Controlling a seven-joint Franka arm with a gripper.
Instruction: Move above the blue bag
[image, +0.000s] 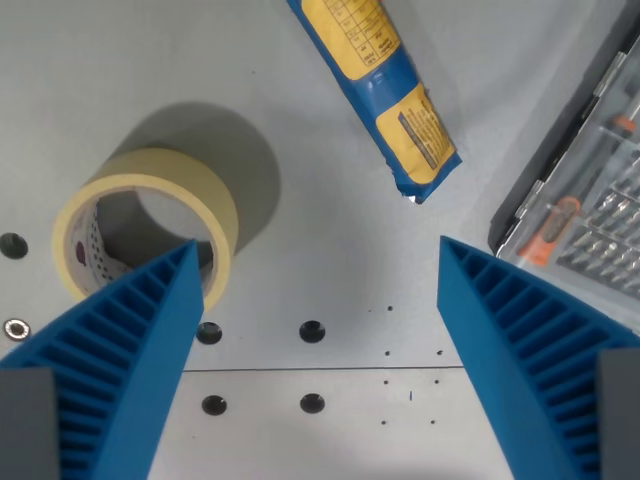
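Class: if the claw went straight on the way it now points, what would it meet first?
Probably the bare grey table: the open claw frames nothing else. The blue bag lies beyond.

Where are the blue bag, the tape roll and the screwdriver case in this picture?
blue bag (385, 75): wrist view, on its yellow label.
tape roll (215, 205): wrist view, on its outer wall.
screwdriver case (590, 215): wrist view, on its clear lid.
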